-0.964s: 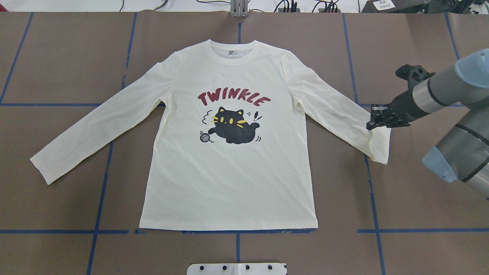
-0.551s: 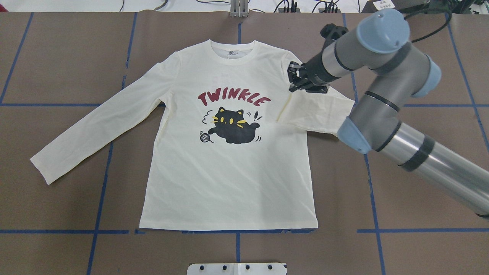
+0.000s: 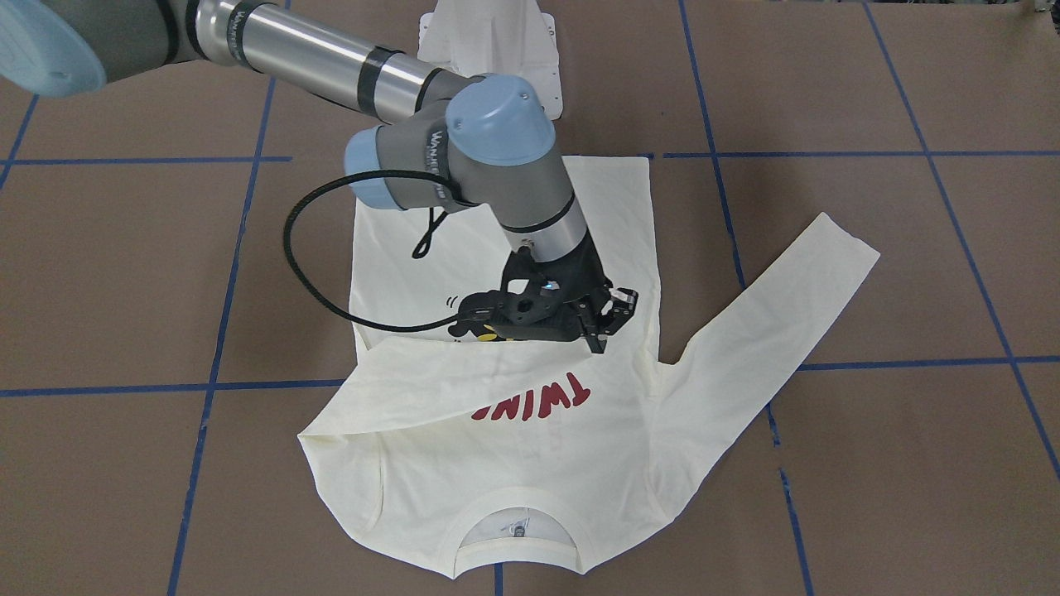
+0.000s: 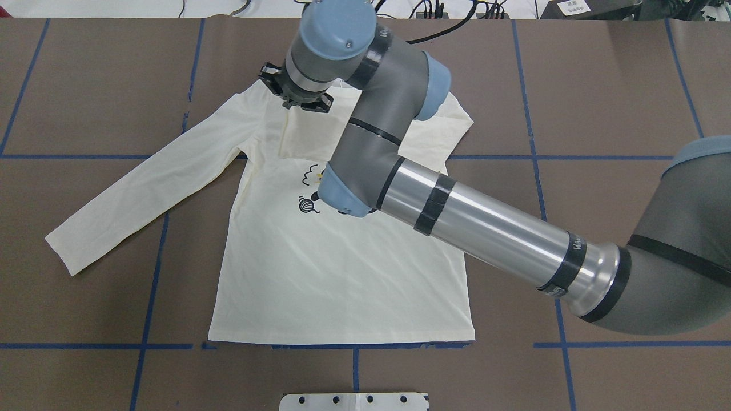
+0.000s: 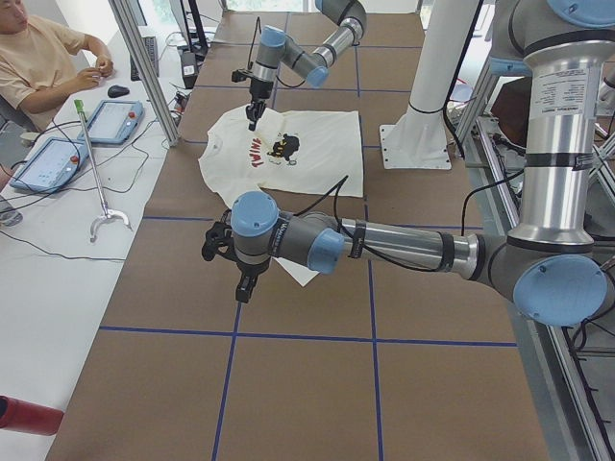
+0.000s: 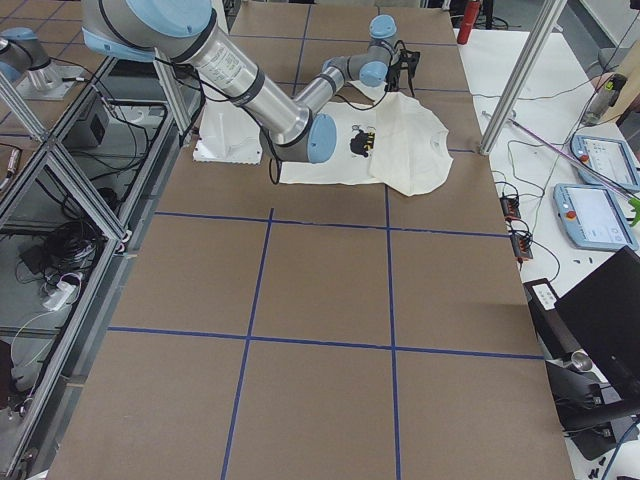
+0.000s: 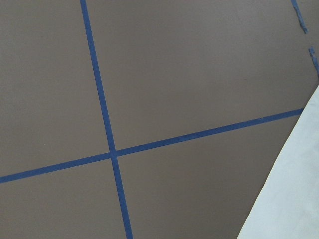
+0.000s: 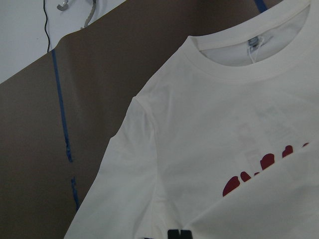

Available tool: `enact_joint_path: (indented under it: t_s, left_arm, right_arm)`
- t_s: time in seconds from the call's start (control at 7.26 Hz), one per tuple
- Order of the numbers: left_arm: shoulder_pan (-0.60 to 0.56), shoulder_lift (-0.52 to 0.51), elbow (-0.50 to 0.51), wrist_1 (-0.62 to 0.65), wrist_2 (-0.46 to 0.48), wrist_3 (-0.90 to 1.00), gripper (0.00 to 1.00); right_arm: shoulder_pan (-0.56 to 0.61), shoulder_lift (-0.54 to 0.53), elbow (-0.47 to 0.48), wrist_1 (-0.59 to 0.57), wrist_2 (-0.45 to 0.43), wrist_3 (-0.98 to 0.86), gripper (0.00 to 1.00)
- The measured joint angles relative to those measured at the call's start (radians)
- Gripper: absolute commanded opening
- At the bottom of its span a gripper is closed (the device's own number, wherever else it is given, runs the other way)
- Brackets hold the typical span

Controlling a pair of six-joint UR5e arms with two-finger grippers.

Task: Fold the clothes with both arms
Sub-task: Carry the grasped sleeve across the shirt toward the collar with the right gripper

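Note:
The cream shirt (image 4: 342,274) lies print-up on the brown table, collar at the far side. My right arm reaches across it. The right gripper (image 4: 297,98) is well above the shoulder on the robot's left side, also seen from the front (image 3: 609,323). It looks shut on the cuff of the right sleeve (image 4: 308,137), which is folded across the chest and hides part of the red lettering (image 3: 534,401). The left sleeve (image 4: 143,188) lies spread out. My left gripper (image 5: 242,286) hovers near that sleeve's cuff; I cannot tell if it is open or shut.
The white pedestal base (image 4: 354,401) stands at the near table edge. Blue tape lines (image 4: 151,268) grid the brown table cover. A side table with tablets (image 5: 115,120) and a seated person (image 5: 38,58) is beyond the far edge.
My right gripper has carried the right sleeve's cuff from the table's right side across the chest to the opposite shoulder. The sleeve now lies folded over the print.

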Motion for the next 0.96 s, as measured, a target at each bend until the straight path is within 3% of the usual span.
enact_joint_path:
  t_s: [0.28,0.55,0.69,0.83,0.96]
  left_arm:
    - [0.000,-0.001,-0.001,0.001,0.001,-0.001,1.00]
    - [0.000,-0.001,-0.002,0.001,0.001,-0.001,1.00]
    - [0.000,-0.001,-0.002,0.001,0.001,-0.001,1.00]
    - [0.001,-0.001,-0.001,0.001,0.001,-0.001,1.00]
    - [0.004,-0.005,0.000,0.000,0.001,-0.016,1.00]
  right_arm:
    - [-0.067,0.083,-0.128,0.084,-0.081,-0.003,0.00]
    - [-0.104,0.124,-0.188,0.123,-0.127,-0.005,0.03]
    - [-0.113,0.129,-0.202,0.137,-0.141,-0.007,0.66]
    - [-0.116,0.132,-0.221,0.162,-0.153,-0.008,0.96]
    - [-0.118,0.140,-0.242,0.180,-0.164,-0.008,0.98]
